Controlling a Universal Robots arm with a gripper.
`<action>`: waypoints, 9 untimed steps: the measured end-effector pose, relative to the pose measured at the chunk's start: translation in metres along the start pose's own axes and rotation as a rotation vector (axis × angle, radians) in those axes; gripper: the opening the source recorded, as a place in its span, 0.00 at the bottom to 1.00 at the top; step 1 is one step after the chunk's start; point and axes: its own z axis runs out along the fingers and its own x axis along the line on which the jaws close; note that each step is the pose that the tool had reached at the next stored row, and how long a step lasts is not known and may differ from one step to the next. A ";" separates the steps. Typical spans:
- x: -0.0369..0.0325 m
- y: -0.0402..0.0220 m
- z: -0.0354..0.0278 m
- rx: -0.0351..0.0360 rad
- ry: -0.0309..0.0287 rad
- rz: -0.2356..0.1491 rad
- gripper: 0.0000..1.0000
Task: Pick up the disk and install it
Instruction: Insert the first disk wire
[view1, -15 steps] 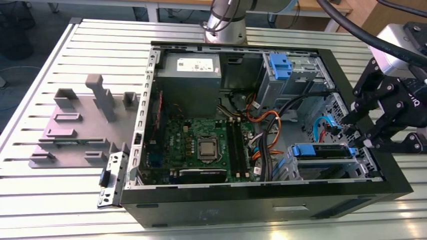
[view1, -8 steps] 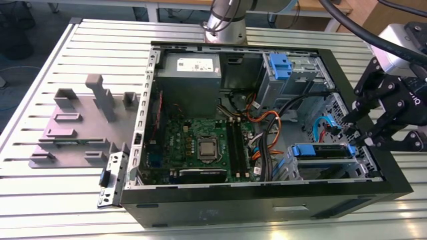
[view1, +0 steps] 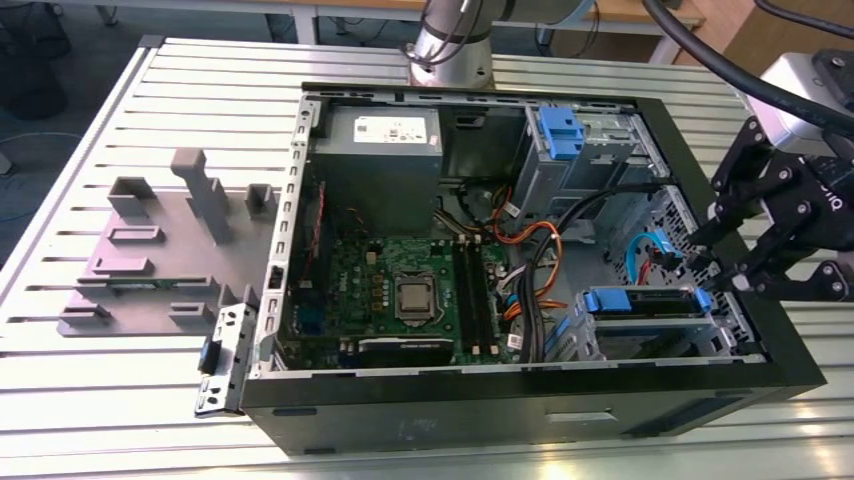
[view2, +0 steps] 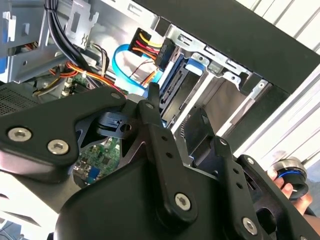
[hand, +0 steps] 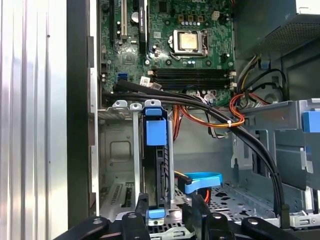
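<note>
The disk (view1: 641, 303) sits in the lower drive cage at the open computer case's front corner, on the exterior view's right, its blue carrier rail facing up. In the first wrist view the disk (hand: 161, 170) stands edge-on between the cage's metal rails, with a blue tab on its end. My black gripper (view1: 727, 275) hangs over the case's wall at the disk's outer end. It is open, and its fingers straddle the disk's end (hand: 170, 214) with a gap on each side. One fingertip (view2: 151, 97) lies next to the disk's side (view2: 175, 82).
A grey power-supply box (view1: 380, 150) and the motherboard (view1: 400, 290) lie deeper in the case. A blue flat cable (hand: 202, 181) and bundled wires (hand: 215, 117) run close to the cage. A grey stand (view1: 160, 250) rests on the slatted table. A hand (view2: 295, 192) shows outside the case.
</note>
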 end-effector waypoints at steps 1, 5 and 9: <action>-0.0002 -0.0005 0.0009 -0.0001 0.0000 0.000 0.47; -0.0026 -0.0028 0.0039 -0.0004 -0.0001 0.000 0.47; -0.0069 -0.0057 0.0061 -0.0005 0.0000 -0.001 0.47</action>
